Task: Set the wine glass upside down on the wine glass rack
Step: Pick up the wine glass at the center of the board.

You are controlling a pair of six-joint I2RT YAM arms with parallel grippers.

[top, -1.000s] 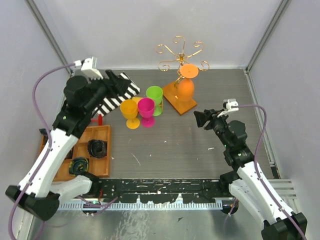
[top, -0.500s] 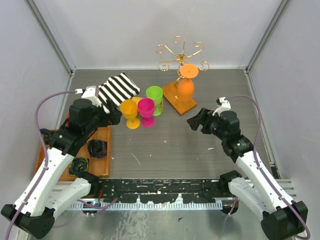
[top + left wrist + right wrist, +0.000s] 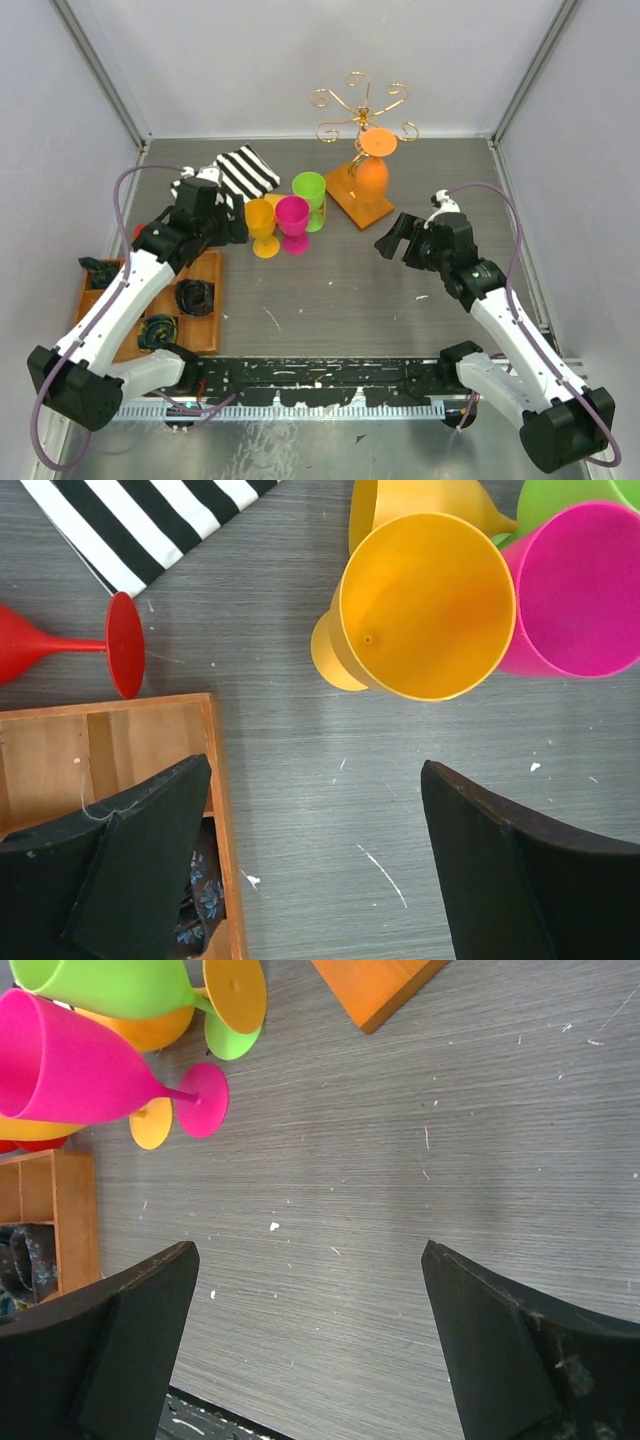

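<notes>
The gold wire rack (image 3: 360, 105) stands on its orange-brown wooden base (image 3: 345, 195) at the back right; the base corner shows in the right wrist view (image 3: 375, 985). An orange glass (image 3: 372, 178) hangs upside down on it. Yellow (image 3: 261, 225), pink (image 3: 293, 220) and green (image 3: 310, 192) glasses stand upright left of the rack. My left gripper (image 3: 232, 228) is open and empty, just left of the yellow glass (image 3: 425, 605); the gap (image 3: 315, 770) shows bare table. My right gripper (image 3: 392, 240) is open and empty (image 3: 310, 1250), right of the pink glass (image 3: 60, 1070).
A red glass (image 3: 60, 650) lies on its side by the compartmented wooden tray (image 3: 205, 300), which holds dark patterned items. A black-and-white striped cloth (image 3: 245, 172) lies at the back left. Grey walls enclose the table.
My left arm has come down from above the striped cloth and now sits low beside the yellow glass. My right gripper has shifted slightly left and forward. The glasses have not moved.
</notes>
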